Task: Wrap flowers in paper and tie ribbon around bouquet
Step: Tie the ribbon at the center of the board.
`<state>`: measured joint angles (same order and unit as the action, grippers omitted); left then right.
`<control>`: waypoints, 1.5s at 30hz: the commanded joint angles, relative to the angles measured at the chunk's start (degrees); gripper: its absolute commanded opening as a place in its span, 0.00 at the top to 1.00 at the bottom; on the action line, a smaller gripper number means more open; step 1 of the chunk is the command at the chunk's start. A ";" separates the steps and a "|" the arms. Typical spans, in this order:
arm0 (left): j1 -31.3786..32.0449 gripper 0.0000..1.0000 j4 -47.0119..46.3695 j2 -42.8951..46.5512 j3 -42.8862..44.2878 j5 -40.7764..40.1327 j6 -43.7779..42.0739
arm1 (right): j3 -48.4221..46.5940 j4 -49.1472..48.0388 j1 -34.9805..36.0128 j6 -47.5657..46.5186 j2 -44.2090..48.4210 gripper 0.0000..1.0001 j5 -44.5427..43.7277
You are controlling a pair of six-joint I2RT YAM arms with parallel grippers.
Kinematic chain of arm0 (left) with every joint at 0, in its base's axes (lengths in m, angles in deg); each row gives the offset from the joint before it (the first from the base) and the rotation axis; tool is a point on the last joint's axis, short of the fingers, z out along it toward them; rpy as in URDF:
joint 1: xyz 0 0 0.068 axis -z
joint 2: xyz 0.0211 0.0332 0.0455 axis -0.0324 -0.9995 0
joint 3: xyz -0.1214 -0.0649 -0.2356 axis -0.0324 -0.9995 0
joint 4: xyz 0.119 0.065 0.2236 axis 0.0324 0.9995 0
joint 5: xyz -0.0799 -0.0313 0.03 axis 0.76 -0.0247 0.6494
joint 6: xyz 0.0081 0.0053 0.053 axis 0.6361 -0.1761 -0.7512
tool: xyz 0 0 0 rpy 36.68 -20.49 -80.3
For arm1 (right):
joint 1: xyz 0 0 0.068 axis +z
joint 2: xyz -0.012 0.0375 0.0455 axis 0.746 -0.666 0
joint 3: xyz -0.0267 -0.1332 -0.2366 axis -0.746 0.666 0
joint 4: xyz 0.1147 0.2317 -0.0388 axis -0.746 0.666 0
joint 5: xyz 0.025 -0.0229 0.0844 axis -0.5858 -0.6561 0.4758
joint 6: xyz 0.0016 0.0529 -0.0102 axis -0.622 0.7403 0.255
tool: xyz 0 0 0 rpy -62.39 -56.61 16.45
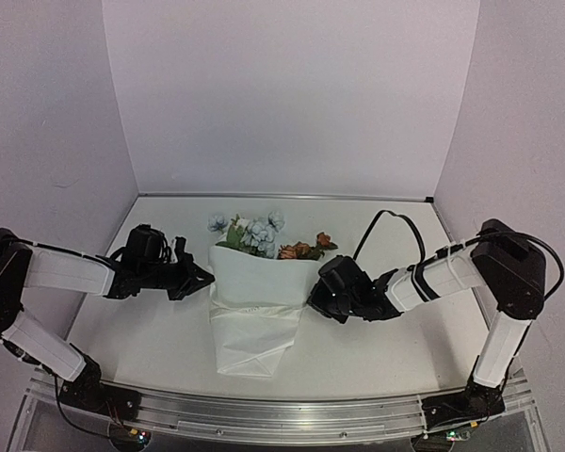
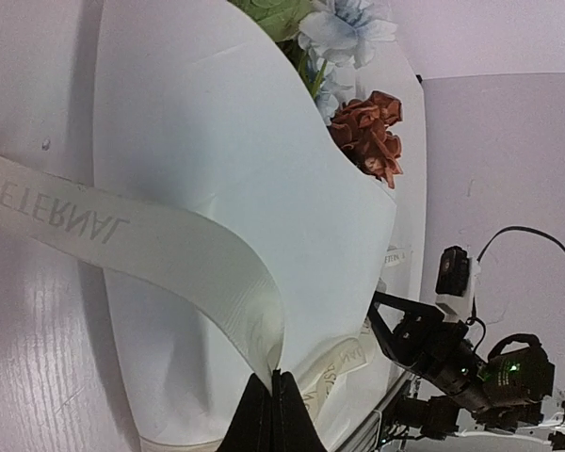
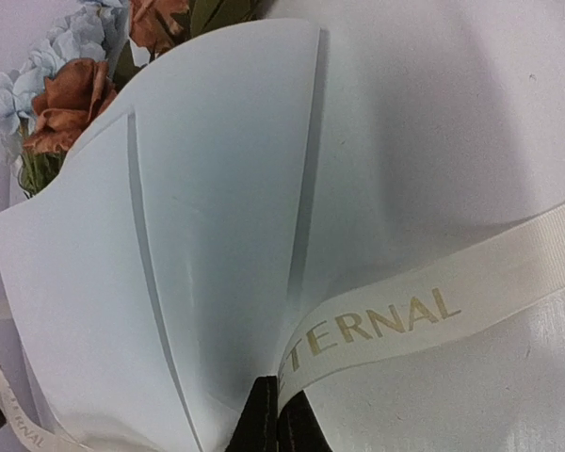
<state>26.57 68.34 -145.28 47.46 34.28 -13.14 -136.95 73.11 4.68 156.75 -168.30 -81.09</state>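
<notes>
Nearest, paper (image 1: pixel 254 311) already folded into a cone, lying mid-table. Either side, left gripper (image 1: pixel 203 276) and right gripper (image 1: pixel 313 294) clamped shut on the ribbon (image 2: pixel 169 250); knot not yet tied. Beyond, flowers (image 1: pixel 254 231) poking out the top.

Pale lilac walls close three sides: far wall (image 1: pixel 282 94), left wall (image 1: pixel 38 122), right wall (image 1: pixel 532 113). The white worktop (image 1: pixel 160 330) shows faint wood grain. A thin strip (image 1: pixel 282 196), possibly metal, lines its far edge; a silver rail (image 1: pixel 282 414) runs along the near edge. Light is soft, even.
</notes>
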 commanded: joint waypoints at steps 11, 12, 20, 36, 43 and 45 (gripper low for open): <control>0.08 1.00 2.36 -1.12 0.40 -8.56 0.57 | -7.90 8.48 -1.29 -10.64 -1.00 1.00 0.69; 0.06 1.00 2.03 -1.37 0.37 -8.30 0.61 | -8.37 8.53 -1.27 -10.83 -1.32 1.00 1.06; 0.17 1.00 0.04 -1.02 -0.32 -6.79 0.49 | -9.32 9.32 -0.90 -11.66 -0.66 1.00 2.15; 3.86 1.00 4.79 -1.82 1.94 -9.69 -0.53 | -12.32 15.07 1.58 -14.61 -0.22 1.00 -0.04; -11.21 1.00 10.86 4.22 -7.03 -12.08 -1.56 | 5.16 15.19 -7.98 -11.68 7.25 1.00 -2.63; -16.44 1.00 11.98 4.97 -9.06 -11.27 -1.92 | 11.34 15.13 -10.51 -11.06 10.60 1.00 -4.44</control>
<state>19.41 75.52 -143.07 42.56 24.56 -13.30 -135.21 85.07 -0.67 143.95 -164.13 -79.94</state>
